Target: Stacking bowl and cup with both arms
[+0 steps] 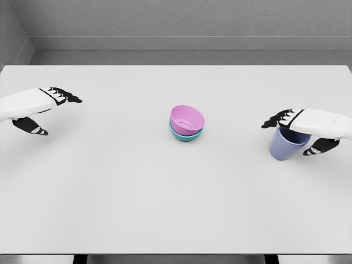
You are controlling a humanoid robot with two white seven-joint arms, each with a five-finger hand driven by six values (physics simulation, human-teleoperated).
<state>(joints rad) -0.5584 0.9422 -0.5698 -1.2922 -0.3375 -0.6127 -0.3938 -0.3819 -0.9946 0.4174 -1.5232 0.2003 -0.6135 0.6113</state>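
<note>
The desk (110,209) is stretching away from the camera as a broad, pale grey surface, and its near edge is lying closest to the lens. The landmark here is the pink bowl (187,119), which is sitting near the desk's middle, tilted slightly, nested inside a teal bowl (186,135); only the teal bowl's lower rim and base are showing beneath the pink one, so the 2 are touching and forming a small stack.

To the right of the pink bowl, well apart from it, a lavender cup (286,146) is standing upright on the desk with its mouth facing up. The right hand (301,125) is reaching in from the right edge and lying across the top of that cup, with its dark fingers (275,121) pointing toward the pink bowl and its thumb (322,146) hanging down on the cup's far-right side. The hand is covering the cup's rim, but I cannot tell whether it is actually clamping the cup or only resting over it.

To the left of the pink bowl, also well apart, the left hand (41,110) is hovering above the desk, holding nothing. Its fingers are stretched out and relaxed toward the bowl, with the thumb dropping below the palm.

Behind the pink bowl, a grey wall (181,22) is rising past the desk's far edge.
</note>
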